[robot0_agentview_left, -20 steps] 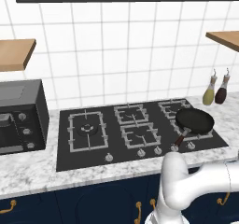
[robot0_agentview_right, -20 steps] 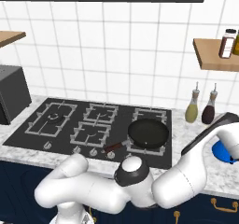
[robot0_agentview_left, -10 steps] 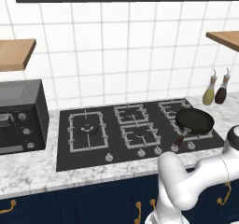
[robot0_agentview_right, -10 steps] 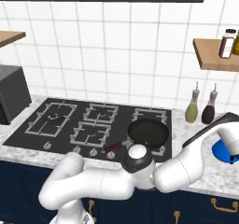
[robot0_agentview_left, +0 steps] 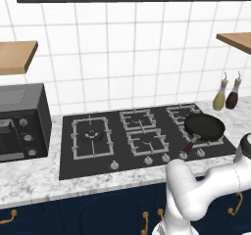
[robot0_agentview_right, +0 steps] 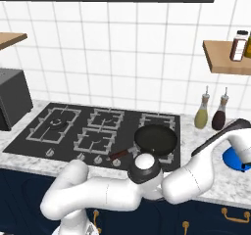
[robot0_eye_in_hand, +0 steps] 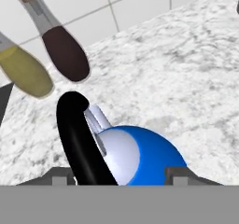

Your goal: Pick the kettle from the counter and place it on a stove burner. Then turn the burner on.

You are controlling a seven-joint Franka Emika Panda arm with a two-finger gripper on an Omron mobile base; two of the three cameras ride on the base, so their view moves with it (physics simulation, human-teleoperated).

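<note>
My arm reaches to the right edge of the right base view, where the kettle [robot0_agentview_right: 234, 159] shows as a blue patch on the counter [robot0_agentview_right: 215, 182], partly behind my wrist, right of the stove [robot0_agentview_right: 105, 131]. In the hand view the kettle [robot0_eye_in_hand: 140, 157] sits at the bottom centre of the frame, its blue dome just above my fingers [robot0_eye_in_hand: 119, 175], with its black handle [robot0_eye_in_hand: 74, 134] arching up at lower left and a pale spout beside it. My two fingertips [robot0_eye_in_hand: 58, 176] stand at either side of the kettle, the left one by the handle's foot, the right one at the dome's right flank; they are set fairly wide, and I cannot tell whether they touch the kettle or grip it. In the upper left of the hand view lie a dark bottle [robot0_eye_in_hand: 65, 52] and a yellow bottle [robot0_eye_in_hand: 25, 73] against the tiled wall. In the left base view a black pan [robot0_agentview_left: 204, 127] rests on the stove's right grate, the large burner [robot0_agentview_left: 91, 136] is at centre left, and a microwave [robot0_agentview_left: 22, 124] stands at the left edge.
</note>
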